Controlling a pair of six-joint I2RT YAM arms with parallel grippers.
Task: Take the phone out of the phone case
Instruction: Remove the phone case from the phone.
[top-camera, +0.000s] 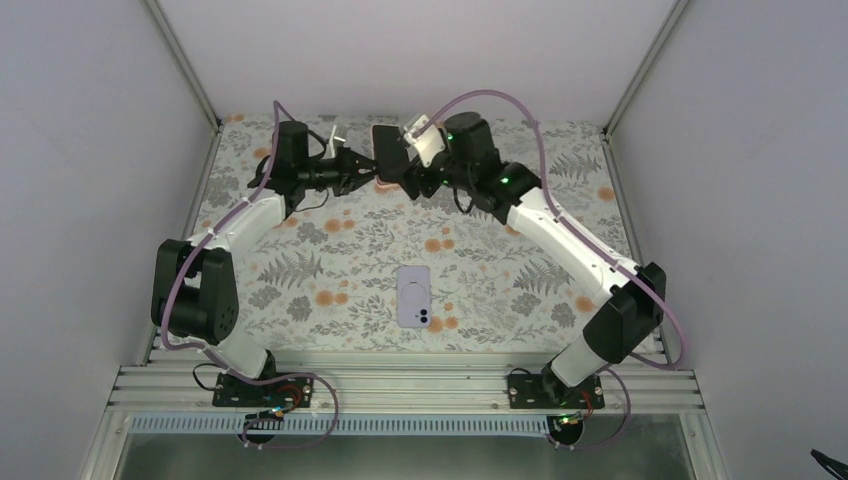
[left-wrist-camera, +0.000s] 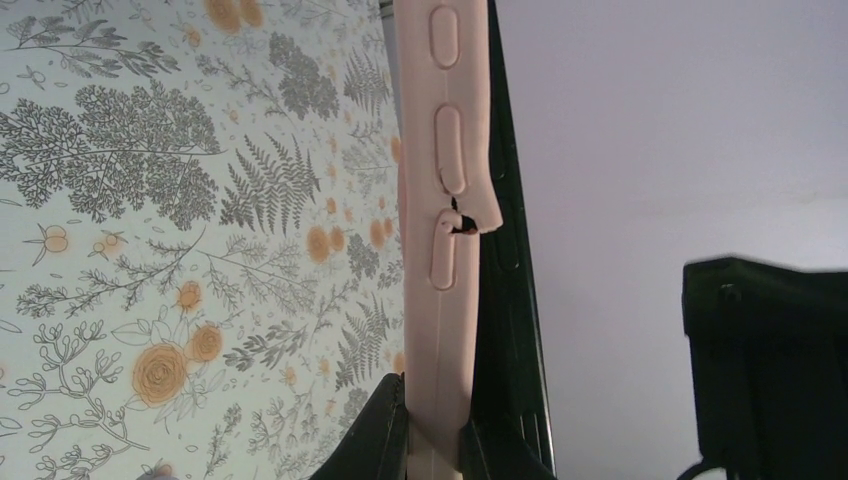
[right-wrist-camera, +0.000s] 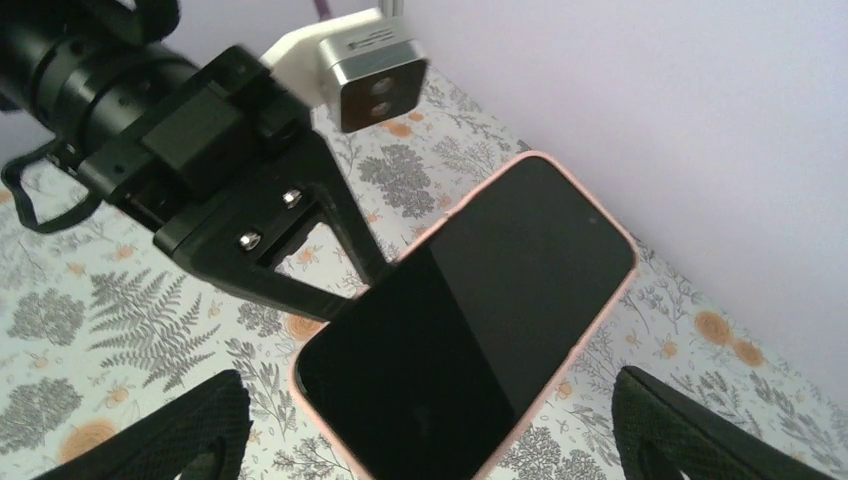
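- The left gripper (left-wrist-camera: 435, 442) is closed on the phone case (left-wrist-camera: 440, 330). Its two dark fingers (left-wrist-camera: 385, 430) pinch the pink edge of the case from either side.
- The phone (right-wrist-camera: 470, 330) sits inside the case. It is held up in the air over the far end of the worktop (top-camera: 330, 300), close to the back wall (right-wrist-camera: 650, 100).
- In the right wrist view the black screen faces the camera. The pink rim shows all round the screen, so the phone is not yet out.
- The left wrist view shows the case edge-on, with three long button covers along it. Beside the lowest cover there is a small torn gap (left-wrist-camera: 468, 218) in the pink material.
- The right gripper (right-wrist-camera: 430, 378) is open. Its fingers (right-wrist-camera: 170, 430) stand wide, one on each side of the lower end of the phone, and floral cloth shows in the gap between each finger and the rim.
- From above, both arms reach to the far middle of the worktop and the two grippers meet nose to nose at the phone.
- A second, lilac phone (top-camera: 413, 297) lies flat, back up, near the middle of the worktop's front edge. It is well apart from both grippers, and its camera lenses are at the near end.
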